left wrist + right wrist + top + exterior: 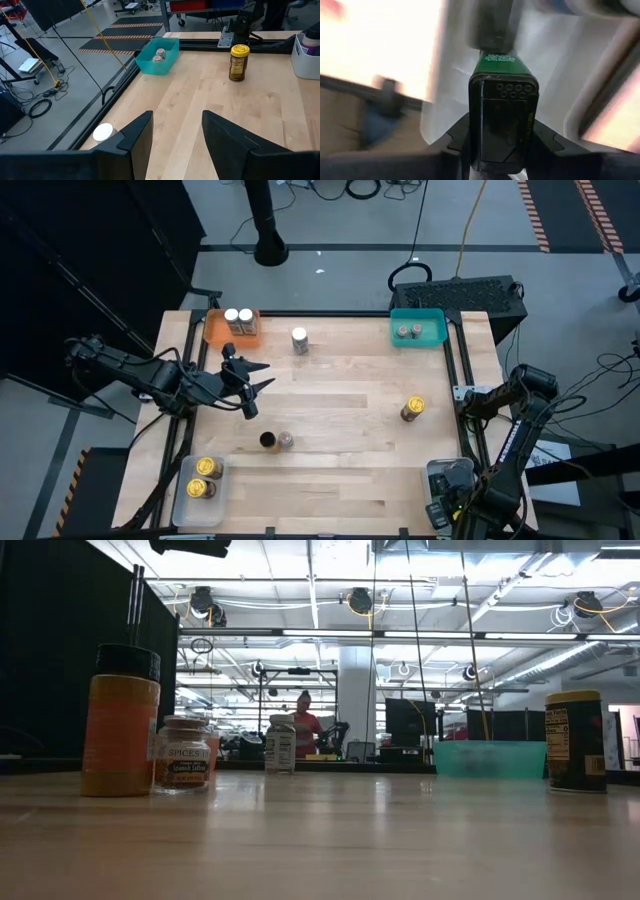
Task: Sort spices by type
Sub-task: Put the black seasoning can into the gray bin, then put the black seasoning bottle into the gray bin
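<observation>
1. High view: we see the jars spread over the table (340, 480). Two white-topped jars (238, 317) sit in the orange tray (214, 332), two grey-lidded jars (408, 331) in the teal tray (432, 335), two yellow jars (203, 478) in the clear tray (180, 510). Loose on the wood: one white-topped jar (299, 340), one gold-lidded jar (412, 409), and a dark jar (267, 440) touching a brownish jar (285, 441).
2. We judge the jars light, rigid and smooth-sided, possibly glass. Take hold across the body below the lid, jaws square to it, so a jar neither tips nor slips.
3. The left gripper (252, 376) hovers above the table between the orange tray and the dark jar. Its fingers (137, 137) stand parted with nothing between them.
4. The right gripper (499, 142) is down at the clear bin (447, 477) at the table's near right corner. Its jaws are closed on a dark green-labelled container (503, 120) with a perforated lid.
</observation>
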`<state>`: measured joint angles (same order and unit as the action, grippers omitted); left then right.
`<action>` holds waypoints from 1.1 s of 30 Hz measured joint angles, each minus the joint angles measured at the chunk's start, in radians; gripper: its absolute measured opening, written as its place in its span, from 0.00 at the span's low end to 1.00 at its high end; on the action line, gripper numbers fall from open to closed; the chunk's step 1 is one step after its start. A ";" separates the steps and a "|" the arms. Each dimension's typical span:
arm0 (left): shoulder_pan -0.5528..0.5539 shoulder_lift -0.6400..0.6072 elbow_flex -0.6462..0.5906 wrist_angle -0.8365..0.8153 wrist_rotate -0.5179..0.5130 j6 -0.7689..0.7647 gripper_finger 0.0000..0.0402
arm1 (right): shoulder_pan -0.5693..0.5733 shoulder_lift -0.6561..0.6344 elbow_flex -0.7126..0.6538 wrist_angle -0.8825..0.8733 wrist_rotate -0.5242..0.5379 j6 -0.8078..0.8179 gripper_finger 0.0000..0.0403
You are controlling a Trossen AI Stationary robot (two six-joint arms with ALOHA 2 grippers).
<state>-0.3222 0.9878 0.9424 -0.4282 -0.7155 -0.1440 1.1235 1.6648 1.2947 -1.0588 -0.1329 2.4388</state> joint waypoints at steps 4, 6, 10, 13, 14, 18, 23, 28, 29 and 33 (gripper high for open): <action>0.000 0.000 0.000 0.000 0.000 -0.003 0.44 | -0.004 0.008 -0.004 -0.015 0.011 0.045 0.28; 0.000 0.000 0.000 0.000 0.000 -0.005 0.44 | -0.004 0.004 -0.001 -0.012 -0.001 0.041 0.27; 0.000 0.000 0.000 -0.003 0.000 -0.006 0.44 | -0.005 0.005 -0.002 -0.017 0.009 0.043 0.28; 0.000 0.000 0.000 -0.003 0.000 -0.006 0.44 | -0.004 0.005 -0.002 -0.003 0.031 0.037 0.31; 0.000 0.000 0.000 -0.003 0.000 -0.005 0.44 | -0.004 0.005 -0.002 0.004 0.034 0.036 0.32; 0.000 0.000 0.000 -0.003 0.000 -0.006 0.44 | -0.004 0.004 -0.002 0.013 0.034 0.036 0.37; 0.000 0.000 0.000 -0.003 0.000 -0.005 0.44 | -0.007 0.004 -0.002 0.013 0.034 0.036 0.40; 0.000 0.000 0.000 -0.003 0.000 -0.005 0.44 | -0.016 -0.001 -0.002 0.002 0.030 0.032 0.43; 0.000 0.000 0.000 -0.003 0.000 -0.005 0.44 | -0.017 -0.005 -0.002 -0.004 0.030 0.040 0.44; 0.000 0.000 0.000 0.002 0.000 -0.005 0.44 | -0.028 -0.025 0.006 -0.038 0.060 0.045 0.45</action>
<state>-0.3218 0.9878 0.9428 -0.4265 -0.7151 -0.1493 1.0952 1.6400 1.3009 -1.0969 -0.0733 2.4837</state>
